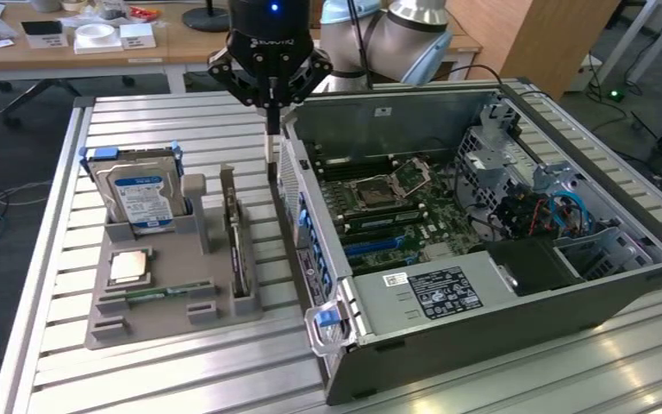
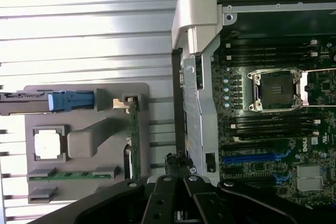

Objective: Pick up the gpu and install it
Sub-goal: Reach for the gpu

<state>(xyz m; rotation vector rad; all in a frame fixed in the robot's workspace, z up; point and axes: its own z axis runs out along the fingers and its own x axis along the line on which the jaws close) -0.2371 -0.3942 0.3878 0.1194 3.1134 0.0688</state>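
The gpu point(image 1: 235, 246) is a thin dark card standing on edge in a slot of the grey holder point(image 1: 159, 315), on the side nearest the computer. The wrist view shows the gpu point(image 2: 134, 145) edge-on with a green rim. My gripper point(image 1: 271, 129) hangs over the gap between the holder and the open computer case point(image 1: 481, 302), near the case's far corner. It is up and to the exterior view's right of the gpu and not touching it. In the wrist view the gripper point(image 2: 178, 61) is a broad black linkage along the bottom, shut with nothing seen between its fingers.
The holder also carries a hard drive point(image 1: 141, 194) with a blue-white label, a square processor point(image 1: 130, 266) and a green memory stick point(image 1: 159, 293). Inside the case lies the motherboard point(image 1: 400, 216) with blue slots point(image 1: 371, 247). Everything rests on a slatted metal table point(image 1: 170, 379).
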